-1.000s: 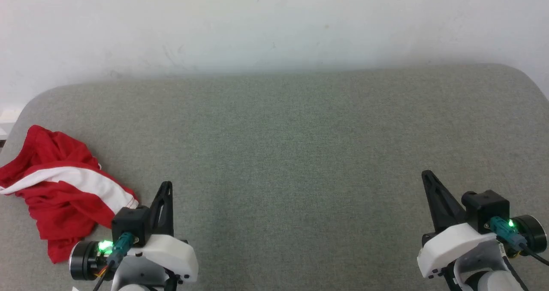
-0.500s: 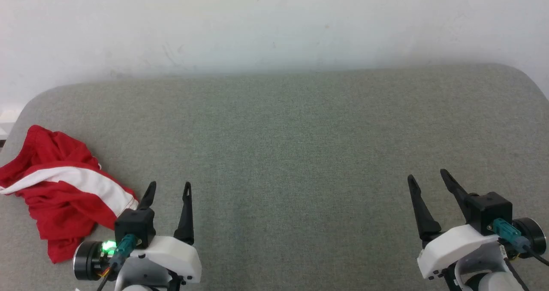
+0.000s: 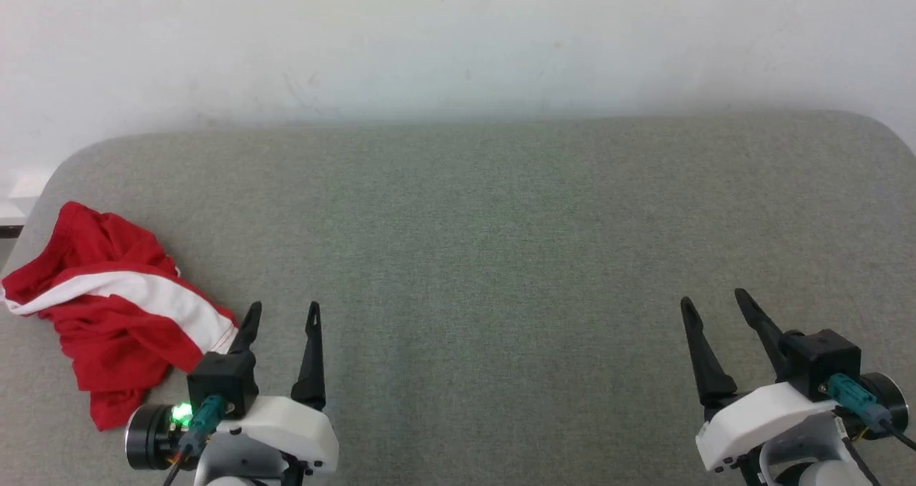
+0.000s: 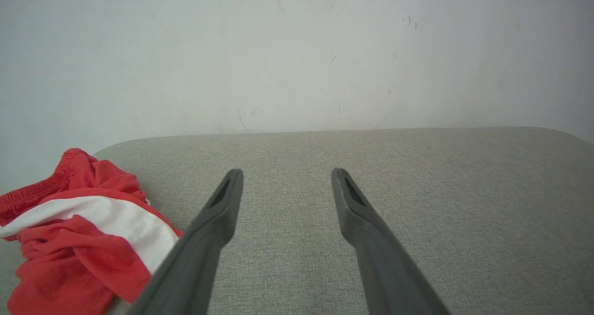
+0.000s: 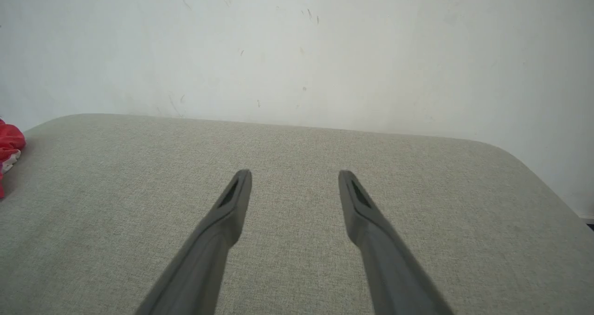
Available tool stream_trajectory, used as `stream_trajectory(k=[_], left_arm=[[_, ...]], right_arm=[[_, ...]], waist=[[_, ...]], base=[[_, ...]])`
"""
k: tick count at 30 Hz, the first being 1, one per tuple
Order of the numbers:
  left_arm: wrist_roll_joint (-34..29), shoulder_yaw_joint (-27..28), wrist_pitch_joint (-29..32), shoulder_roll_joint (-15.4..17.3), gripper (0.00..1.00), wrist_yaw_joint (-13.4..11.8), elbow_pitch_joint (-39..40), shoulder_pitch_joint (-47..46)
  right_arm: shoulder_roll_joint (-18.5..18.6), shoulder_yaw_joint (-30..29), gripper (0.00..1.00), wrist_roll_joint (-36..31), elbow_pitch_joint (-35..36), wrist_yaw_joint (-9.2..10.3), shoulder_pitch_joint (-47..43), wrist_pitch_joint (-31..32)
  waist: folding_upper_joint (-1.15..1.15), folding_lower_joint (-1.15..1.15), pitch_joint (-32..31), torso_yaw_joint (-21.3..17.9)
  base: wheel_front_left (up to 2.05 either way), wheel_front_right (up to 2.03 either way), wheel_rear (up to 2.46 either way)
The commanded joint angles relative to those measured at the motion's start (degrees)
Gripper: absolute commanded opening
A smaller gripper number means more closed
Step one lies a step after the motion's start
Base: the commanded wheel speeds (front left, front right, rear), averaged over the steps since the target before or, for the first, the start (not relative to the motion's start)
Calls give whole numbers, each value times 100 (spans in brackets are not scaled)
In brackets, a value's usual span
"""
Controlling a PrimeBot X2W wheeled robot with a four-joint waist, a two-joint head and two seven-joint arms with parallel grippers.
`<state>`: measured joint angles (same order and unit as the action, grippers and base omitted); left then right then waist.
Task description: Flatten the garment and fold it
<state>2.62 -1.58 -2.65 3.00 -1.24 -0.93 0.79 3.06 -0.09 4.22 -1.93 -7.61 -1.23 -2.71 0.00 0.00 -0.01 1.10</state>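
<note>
- Basically nothing done: the garment (image 3: 114, 339) is a crumpled heap at the grey pad's (image 3: 501, 243) left edge.
- Both the left gripper (image 3: 283, 308) and right gripper (image 3: 714, 298) gape wide, empty.
- Flattening and folding all left, I reckon.

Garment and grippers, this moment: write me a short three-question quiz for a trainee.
1. True or false: the garment lies spread flat at the middle of the grey cushion.
2. Which gripper is nearer the garment?
3. Fill in: both grippers' jaws stand ____ and hold nothing.
Key: 1 false, it lies crumpled at the cushion's left edge. 2 the left gripper; the right gripper is far across the cushion. 3 open.
</note>
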Motion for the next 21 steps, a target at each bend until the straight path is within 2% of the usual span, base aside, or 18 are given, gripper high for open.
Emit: stream_trajectory(k=[1, 21], left_arm=[[41, -9, -56, -3, 100, -44, -9, 54], [218, -19, -295, -5, 100, -155, 27, 201]], right_arm=[[-4, -10, 100, 73, -21, 3, -59, -51], [-7, -3, 100, 388, -114, 4, -224, -290]], waist=[[0, 0, 0, 33], [0, 0, -59, 775]], base=[[0, 0, 0], [0, 0, 0]])
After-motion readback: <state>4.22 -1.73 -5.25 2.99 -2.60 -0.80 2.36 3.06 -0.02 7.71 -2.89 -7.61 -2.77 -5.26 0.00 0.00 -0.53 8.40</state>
